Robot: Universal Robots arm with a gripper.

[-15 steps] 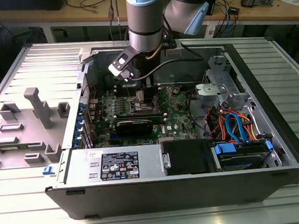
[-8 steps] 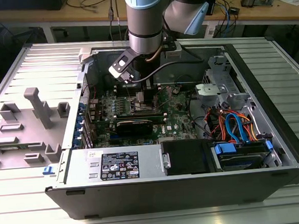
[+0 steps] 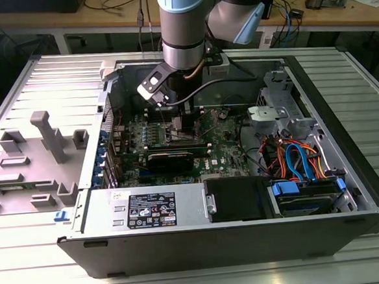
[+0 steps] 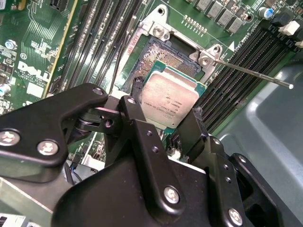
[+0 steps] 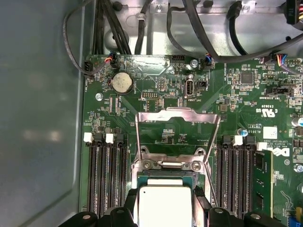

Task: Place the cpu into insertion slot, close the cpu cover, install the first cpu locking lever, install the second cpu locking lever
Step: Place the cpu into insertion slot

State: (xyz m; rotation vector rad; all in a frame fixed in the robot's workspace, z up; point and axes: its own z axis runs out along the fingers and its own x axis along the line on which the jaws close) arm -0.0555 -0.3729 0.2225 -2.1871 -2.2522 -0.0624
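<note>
Black gripper point(image 4: 165, 100) linkage is crowding the second wrist view, fingers point(image 4: 136, 87) pinching narrow onto two opposite edges of the cpu point(image 4: 171, 94), so the claw is holding the chip. Both wrist views are showing the same grasp.

Open computer case point(image 3: 248, 242) is lying on its side in the exterior view, with the arm point(image 3: 181, 25) reaching down into it. Green motherboard point(image 5: 246, 94) is lying across the floor of the case. Long black memory slots point(image 5: 106, 175) are running along both sides of the socket.

Cpu cover point(image 5: 177, 112) is standing flipped open on its hinge, clear of the chip. Insertion slot point(image 4: 147, 56) is lying exposed, dark pin field partly showing beside the chip. Cpu is hanging directly over the slot, looking slightly offset and apparently not seated yet. One thin locking lever point(image 4: 255, 74) is sticking out loose to the side, not latched.

Handling judgement: chip is looking light, stiff, smooth on top and fragile underneath, socket pins likewise. Taking it by the bare side edges seems right, as the fingers are doing now.
</note>
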